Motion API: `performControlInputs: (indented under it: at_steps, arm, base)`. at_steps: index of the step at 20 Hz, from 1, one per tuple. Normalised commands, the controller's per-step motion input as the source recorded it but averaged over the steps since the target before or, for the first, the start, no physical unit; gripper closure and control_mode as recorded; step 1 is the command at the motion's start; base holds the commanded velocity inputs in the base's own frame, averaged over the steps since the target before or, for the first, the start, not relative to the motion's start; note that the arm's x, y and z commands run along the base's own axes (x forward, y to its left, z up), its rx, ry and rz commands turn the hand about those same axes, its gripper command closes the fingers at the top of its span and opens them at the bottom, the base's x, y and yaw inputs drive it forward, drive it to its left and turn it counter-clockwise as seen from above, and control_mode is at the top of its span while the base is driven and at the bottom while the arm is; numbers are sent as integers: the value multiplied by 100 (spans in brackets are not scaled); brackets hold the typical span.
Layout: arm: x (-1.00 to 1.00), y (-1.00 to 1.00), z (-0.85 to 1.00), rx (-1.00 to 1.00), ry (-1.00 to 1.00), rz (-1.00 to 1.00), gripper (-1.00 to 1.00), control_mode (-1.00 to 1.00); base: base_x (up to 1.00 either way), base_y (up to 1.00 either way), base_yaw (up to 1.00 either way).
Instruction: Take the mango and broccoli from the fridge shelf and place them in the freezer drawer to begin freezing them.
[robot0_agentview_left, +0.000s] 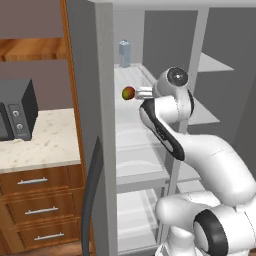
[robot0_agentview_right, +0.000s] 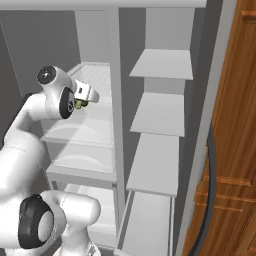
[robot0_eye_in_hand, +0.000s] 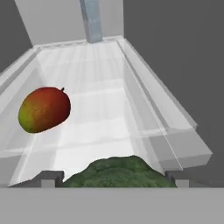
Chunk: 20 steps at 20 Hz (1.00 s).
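Claw (robot0_eye_in_hand: 114, 177) at fridge shelf (robot0_eye_in_hand: 100, 65), clenched around broccoli (robot0_eye_in_hand: 114, 173). Mango (robot0_eye_in_hand: 43, 109) lies on shelf, left of claw and farther in. Step: broccoli pickup. Next: lift clear of rim, withdraw, carry down to freezer drawer.

The mango (robot0_agentview_left: 128, 93) lies on the fridge shelf (robot0_agentview_left: 131, 107), just left of the arm's wrist (robot0_agentview_left: 172, 82).
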Motion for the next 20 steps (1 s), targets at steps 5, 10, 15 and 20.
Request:
performControlInputs:
  at_steps: [5,10,15,20]
  arm:
    - [-100,-1,0,7,-1,-1,100,-100]
    - [-79,0,0,2,8,0,100,-100]
    - [-39,0,-2,0,17,0,100,-100]
    - [-29,0,-12,0,15,0,100,-100]
  base:
    - [0,0,0]
    - [0,0,0]
    - [0,0,0]
    - [0,0,0]
